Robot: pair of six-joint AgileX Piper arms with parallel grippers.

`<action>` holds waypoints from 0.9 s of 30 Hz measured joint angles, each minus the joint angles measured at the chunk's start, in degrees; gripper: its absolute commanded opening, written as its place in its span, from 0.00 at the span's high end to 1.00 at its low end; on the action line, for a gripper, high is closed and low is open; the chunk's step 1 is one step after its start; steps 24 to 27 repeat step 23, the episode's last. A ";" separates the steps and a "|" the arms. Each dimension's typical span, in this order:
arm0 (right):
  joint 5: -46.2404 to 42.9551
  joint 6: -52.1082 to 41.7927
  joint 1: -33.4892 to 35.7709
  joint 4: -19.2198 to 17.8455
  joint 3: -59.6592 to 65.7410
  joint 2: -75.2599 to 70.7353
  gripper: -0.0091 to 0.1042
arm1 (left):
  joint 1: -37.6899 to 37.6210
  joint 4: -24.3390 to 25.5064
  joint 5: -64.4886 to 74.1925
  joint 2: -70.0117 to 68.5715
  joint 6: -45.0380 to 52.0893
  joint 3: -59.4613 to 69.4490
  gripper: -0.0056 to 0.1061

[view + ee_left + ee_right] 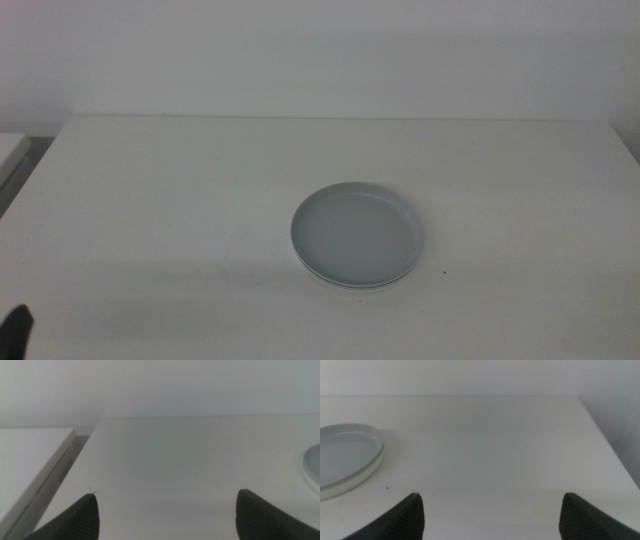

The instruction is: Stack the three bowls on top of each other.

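A white worktop [200, 190] fills most of the middle view, its far edge running straight across beneath a plain white wall [320, 50]. The wall is bare and evenly lit, with soft grey shading toward its lower part. A faint band of shadow crosses the near part of the worktop. At the left, just beside the worktop and set apart from it by a dark gap, stands a second white surface [30, 460] with a thick edge; the left wrist view shows it most clearly.
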 measured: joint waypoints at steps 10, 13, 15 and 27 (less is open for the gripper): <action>1.40 0.43 -2.09 -1.29 0.56 -6.07 0.10 | 0.00 0.09 -5.65 -0.03 0.00 6.27 0.11; 1.40 0.43 -2.09 -1.38 0.56 -6.07 0.10 | 0.00 0.09 -5.67 -0.03 0.00 6.49 0.11; 1.15 0.43 -2.09 -1.38 0.56 -6.07 0.10 | 0.00 0.51 -5.58 -0.03 0.00 6.45 0.11; 0.94 0.43 -2.09 -1.38 0.56 -6.07 0.10 | 0.00 1.24 -5.58 -0.03 0.00 6.45 0.11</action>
